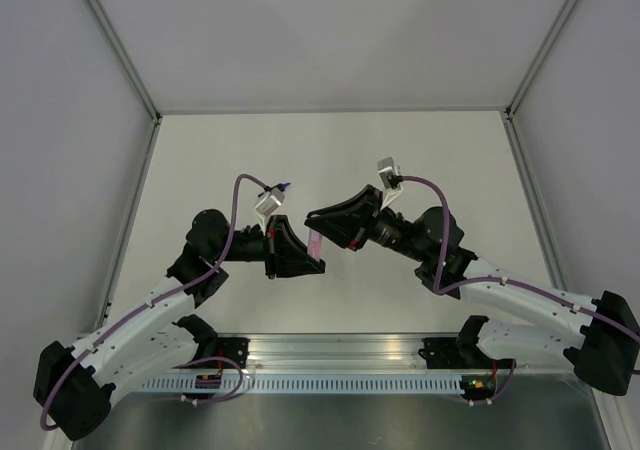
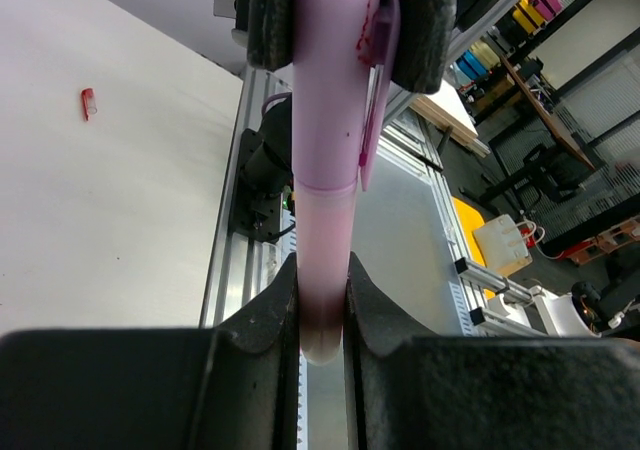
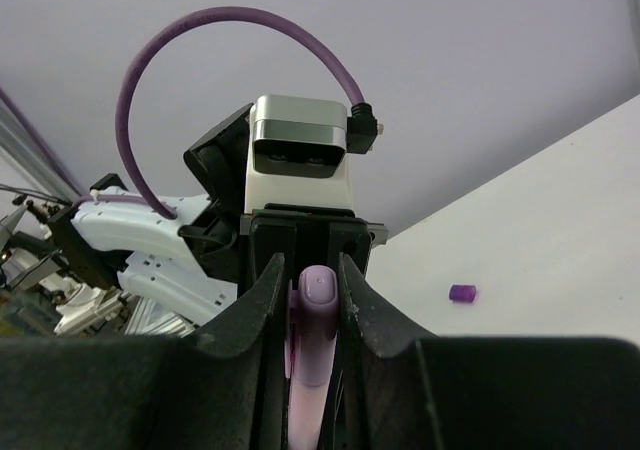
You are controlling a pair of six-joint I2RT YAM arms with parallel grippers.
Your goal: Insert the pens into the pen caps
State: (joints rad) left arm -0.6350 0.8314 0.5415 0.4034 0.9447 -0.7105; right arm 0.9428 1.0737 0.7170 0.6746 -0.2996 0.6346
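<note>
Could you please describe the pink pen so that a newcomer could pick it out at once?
Over the white table, find the spot in the middle where the two black grippers meet tip to tip. The pink pen bridges them, one end clamped in the left gripper, the capped end in the right gripper. It is the only pale pink thing there, unlike the purple cables.

Left gripper (image 2: 322, 315) and right gripper (image 3: 315, 295) clamp one pink pen (image 1: 316, 243) over the table's (image 1: 330, 150) middle, so there's no passing between them. Wide open toward the far edge, just a purple cap (image 3: 462, 293) lying out there. Walls (image 1: 60, 120) box in both side edges.
</note>
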